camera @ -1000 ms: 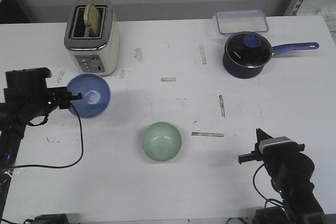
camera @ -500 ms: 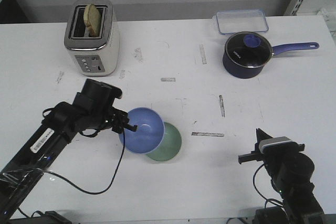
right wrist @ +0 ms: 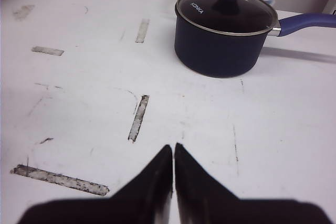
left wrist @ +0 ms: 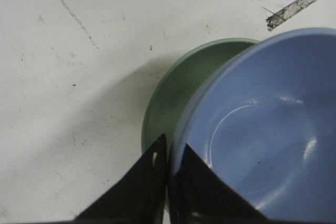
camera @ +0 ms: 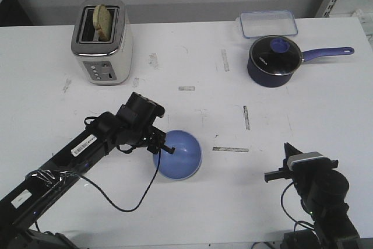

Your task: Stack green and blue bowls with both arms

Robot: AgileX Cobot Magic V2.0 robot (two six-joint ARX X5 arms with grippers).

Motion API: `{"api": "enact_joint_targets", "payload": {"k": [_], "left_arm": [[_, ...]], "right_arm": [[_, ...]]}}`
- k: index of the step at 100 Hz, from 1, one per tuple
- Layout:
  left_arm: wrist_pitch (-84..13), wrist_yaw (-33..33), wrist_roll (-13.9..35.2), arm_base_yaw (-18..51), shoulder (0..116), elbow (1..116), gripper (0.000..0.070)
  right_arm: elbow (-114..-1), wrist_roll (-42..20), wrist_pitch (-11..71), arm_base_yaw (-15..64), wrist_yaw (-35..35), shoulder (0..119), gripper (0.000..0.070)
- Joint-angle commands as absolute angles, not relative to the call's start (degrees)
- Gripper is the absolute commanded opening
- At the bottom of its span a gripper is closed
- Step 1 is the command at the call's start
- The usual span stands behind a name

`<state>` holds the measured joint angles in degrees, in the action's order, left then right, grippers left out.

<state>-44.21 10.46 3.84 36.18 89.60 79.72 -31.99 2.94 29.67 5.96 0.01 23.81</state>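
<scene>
The light blue bowl (camera: 179, 154) sits over the green bowl at the table's middle front and hides it in the front view. In the left wrist view the blue bowl (left wrist: 268, 129) lies over the green bowl (left wrist: 181, 90), which shows as a crescent beside it. My left gripper (camera: 165, 148) is shut on the blue bowl's rim, one finger inside and one outside; it shows in its own view too (left wrist: 168, 153). My right gripper (camera: 278, 173) is shut and empty at the front right, its fingertips together over bare table (right wrist: 174, 148).
A toaster (camera: 102, 42) with a slice of bread stands at the back left. A dark navy saucepan (camera: 275, 60) with a lid and long handle and a clear container (camera: 267, 24) stand at the back right. The saucepan (right wrist: 223, 38) lies ahead of the right gripper.
My left arm carried the blue bowl from the left side rightward and toward the front, onto the green bowl, which is now covered. The right arm has not moved.
</scene>
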Motion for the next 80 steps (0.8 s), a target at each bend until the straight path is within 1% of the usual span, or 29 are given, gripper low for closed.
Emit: {"api": "enact_joint_targets", "payload": {"k": [1,16,20,23,39,44,47,49,67,76,78,80], "left_arm": [[-44.1,10.7,3.9,36.8,90.6,80.7,0.0],[-43.5,10.7,3.9,36.8,90.6,80.7,0.0005],[-43.5,10.7,3.9,36.8,90.6,80.7,0.0027],[-43.4,10.7,3.9,36.8,90.6,80.7,0.0075],[-43.2,10.7,4.1,36.8,90.6,80.7,0.0416],[-43.2,10.7,4.2,36.8,90.6,80.7,0.0502],[-43.1,10.7,4.2,36.8,90.6,80.8,0.0534],[-43.2,10.7,4.2,36.8,90.6,80.8,0.0543],[-43.6,10.6,4.1,36.8,90.5,83.7,0.054],[-43.6,10.5,4.1,36.7,90.5,86.6,0.0515],[-43.7,10.5,4.1,36.6,90.5,87.3,0.0502],[-43.7,10.5,4.1,36.6,90.4,88.0,0.0474]], "right_arm": [[-32.0,2.3,29.2,6.1,-0.1,24.1,0.0],[-32.0,2.4,29.2,6.1,-0.1,24.1,0.0],[-32.0,2.4,29.2,6.1,-0.1,24.1,0.0],[-32.0,2.4,29.2,6.1,-0.1,24.1,0.0],[-32.0,2.4,29.2,6.1,-0.1,24.1,0.0],[-32.0,2.4,29.2,6.1,-0.1,24.1,0.0],[-32.0,2.4,29.2,6.1,-0.1,24.1,0.0],[-32.0,2.4,29.2,6.1,-0.1,24.1,0.0],[-32.0,2.3,29.2,6.1,-0.1,24.1,0.0],[-32.0,2.3,29.2,6.1,-0.1,24.1,0.0],[-32.0,2.3,29.2,6.1,-0.1,24.1,0.0],[-32.0,2.3,29.2,6.1,-0.1,24.1,0.0]]}}
